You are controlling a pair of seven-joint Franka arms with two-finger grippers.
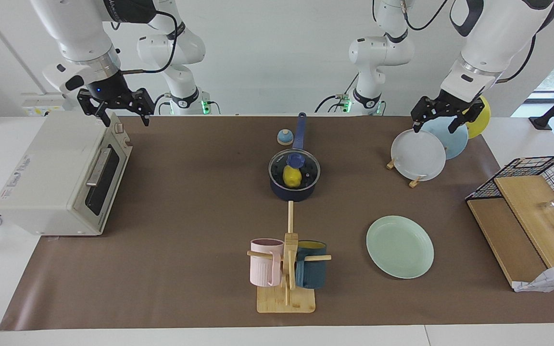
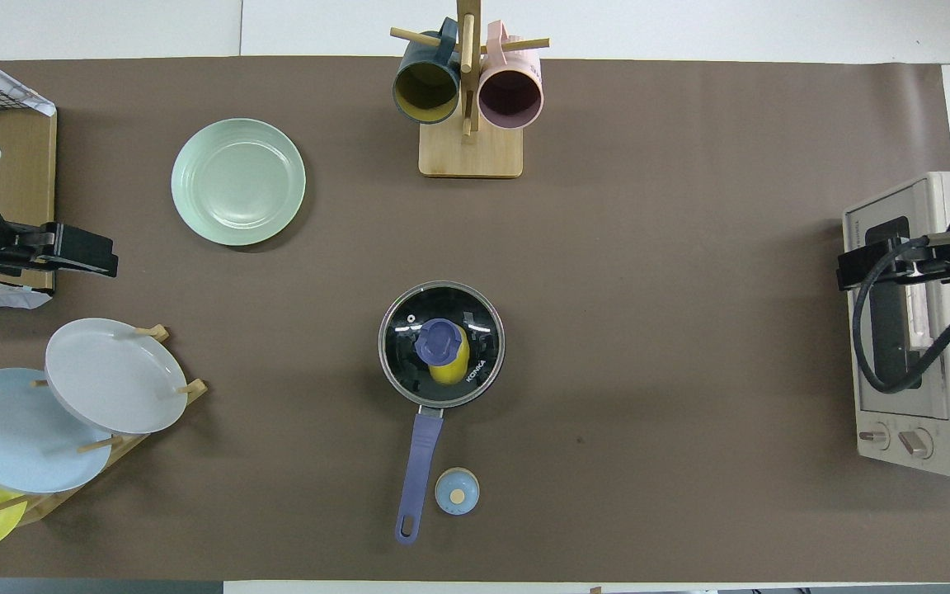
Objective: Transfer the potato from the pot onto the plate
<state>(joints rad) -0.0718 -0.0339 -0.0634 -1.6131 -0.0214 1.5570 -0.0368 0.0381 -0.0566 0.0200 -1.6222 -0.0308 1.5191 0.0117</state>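
The dark blue pot [image 1: 296,194] stands mid-table with its long handle [image 2: 420,437] pointing toward the robots. A glass lid with a blue knob [image 1: 295,159] covers it. The yellow potato [image 1: 292,177] shows through the lid, also in the overhead view [image 2: 452,370]. The mint-green plate [image 1: 400,246] lies bare, farther from the robots than the pot, toward the left arm's end [image 2: 237,181]. My right gripper [image 1: 124,117] hangs open over the toaster oven's edge. My left gripper [image 1: 434,127] hangs open over the plate rack. Both are empty and well away from the pot.
A toaster oven [image 1: 60,178] stands at the right arm's end. A rack with white, light-blue and yellow plates [image 1: 419,154] and a wire basket with boards [image 1: 532,192] are at the left arm's end. A mug tree [image 1: 286,269] stands farther out than the pot. A small blue dome [image 1: 284,137] sits beside the handle.
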